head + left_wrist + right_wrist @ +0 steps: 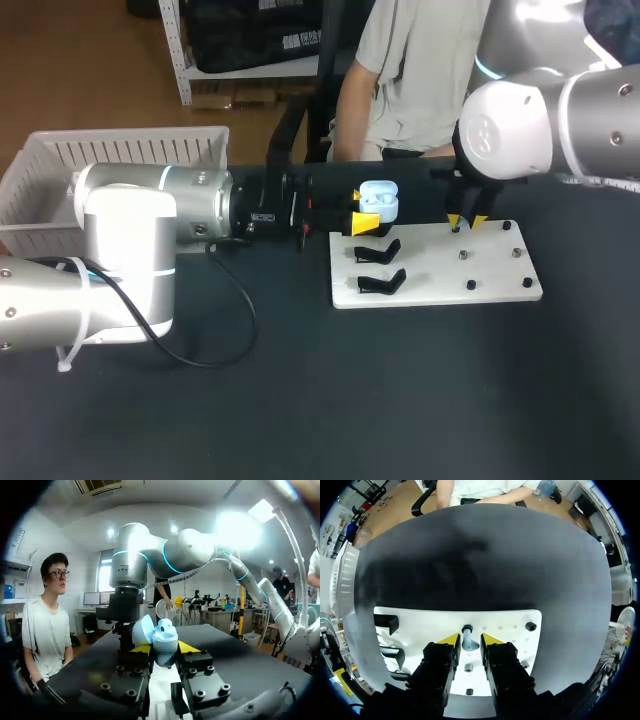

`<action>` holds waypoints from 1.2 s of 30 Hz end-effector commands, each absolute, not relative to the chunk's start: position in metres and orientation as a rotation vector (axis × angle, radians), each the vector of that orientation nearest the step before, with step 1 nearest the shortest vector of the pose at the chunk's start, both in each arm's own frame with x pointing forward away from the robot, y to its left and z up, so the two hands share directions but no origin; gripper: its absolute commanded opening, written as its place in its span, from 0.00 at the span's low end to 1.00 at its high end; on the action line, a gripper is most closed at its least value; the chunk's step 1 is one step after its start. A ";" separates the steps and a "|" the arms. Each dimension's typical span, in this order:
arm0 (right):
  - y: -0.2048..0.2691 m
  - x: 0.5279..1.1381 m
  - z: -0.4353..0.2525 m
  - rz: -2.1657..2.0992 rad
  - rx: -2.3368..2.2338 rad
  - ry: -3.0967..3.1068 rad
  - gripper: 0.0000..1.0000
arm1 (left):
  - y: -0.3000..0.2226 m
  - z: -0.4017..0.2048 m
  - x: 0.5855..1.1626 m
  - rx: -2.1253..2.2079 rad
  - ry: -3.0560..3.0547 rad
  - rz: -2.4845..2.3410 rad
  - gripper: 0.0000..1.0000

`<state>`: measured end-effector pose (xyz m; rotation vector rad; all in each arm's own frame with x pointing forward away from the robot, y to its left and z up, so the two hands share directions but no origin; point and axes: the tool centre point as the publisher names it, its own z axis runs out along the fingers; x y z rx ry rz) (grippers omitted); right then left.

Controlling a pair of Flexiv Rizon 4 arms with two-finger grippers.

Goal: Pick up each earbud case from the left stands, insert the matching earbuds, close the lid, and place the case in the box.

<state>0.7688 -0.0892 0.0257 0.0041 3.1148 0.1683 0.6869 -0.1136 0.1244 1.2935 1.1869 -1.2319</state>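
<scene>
Left gripper [165, 649] is clenched on the open earbud case [378, 198], held at 11 o'clock of the white board [430, 285]. Right gripper [466, 220] straddles an earbud [468, 642] on its peg, fingers closing. My judgement: insertion, lid closing and placing in the box [60, 170], at 9 o'clock, all remain.

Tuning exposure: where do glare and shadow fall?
Left wrist view: glare blooms beside the right arm, yet the earbud case in the left claw is evenly lit. Right wrist view: a broad shadow darkens the table beyond the white board. Head view: sheen on the right arm's shell.
</scene>
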 end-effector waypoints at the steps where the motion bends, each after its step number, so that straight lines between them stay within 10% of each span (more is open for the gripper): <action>1: -0.088 0.771 0.024 0.164 0.011 3.117 0.11 | -0.114 0.125 0.686 1.293 1.188 -1.230 0.00; 36: -0.058 0.681 0.181 0.120 -0.053 2.974 0.00 | -0.114 0.125 0.686 1.293 1.188 -1.230 0.00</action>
